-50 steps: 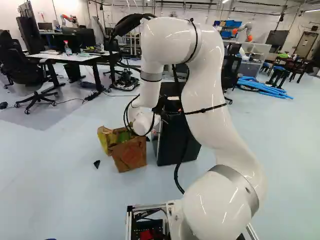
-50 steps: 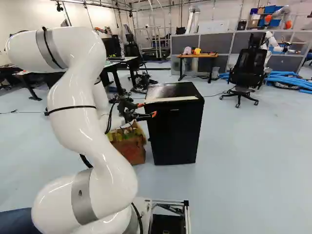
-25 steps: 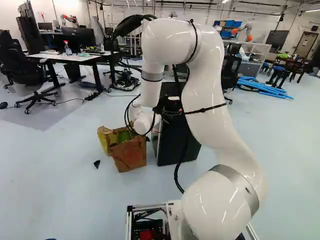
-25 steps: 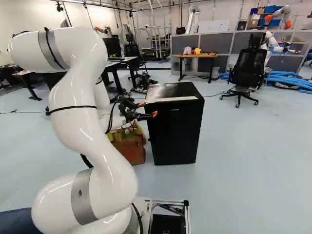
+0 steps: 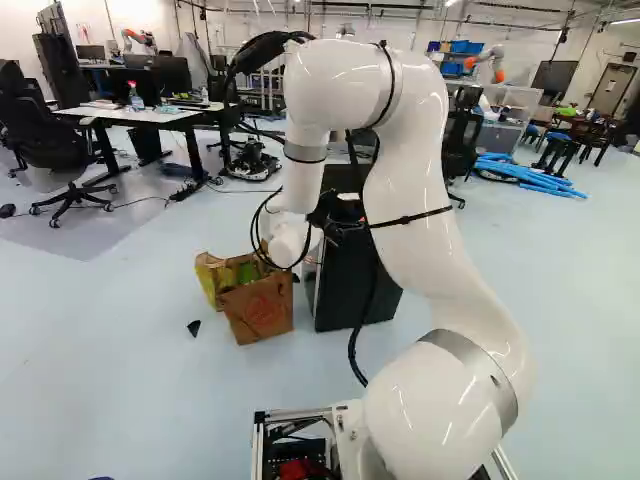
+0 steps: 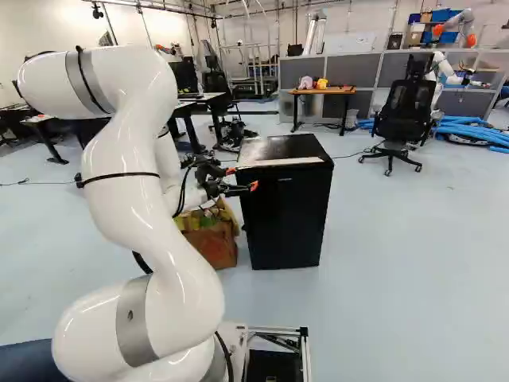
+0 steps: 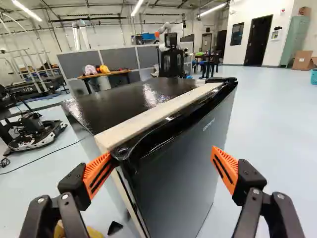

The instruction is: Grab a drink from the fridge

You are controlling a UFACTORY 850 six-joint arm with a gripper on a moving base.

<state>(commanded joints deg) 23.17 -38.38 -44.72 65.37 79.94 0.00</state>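
Your arm (image 5: 430,230) rises from the joint at the foot of both base views and bends over toward the fridge. Your fridge (image 6: 286,223), the task's thing, stands on the floor ahead, near the middle of the right base view; its inside is hidden. In the left base view the arm partly covers it, whereas the wrist view shows its glossy top and the pale strip along the front edge. A wooden table (image 6: 338,91) carrying a pink item (image 6: 305,82) and a yellow item (image 6: 321,83) shows in the right base and wrist views only. A brown bag (image 5: 235,310) stands beside the fridge; its round red mark (image 5: 262,312) reads clearly as a mark only in the left base view. Your gripper (image 6: 242,180) is at the fridge's upper corner, its fingers wide apart. In the wrist view, one orange pad (image 7: 96,173) lies at the door's near corner, contact uncertain, and the other beyond the front face. A black scrap (image 5: 194,327) lies near the bag. Small pale lettering (image 7: 209,124) marks the door in the wrist view.
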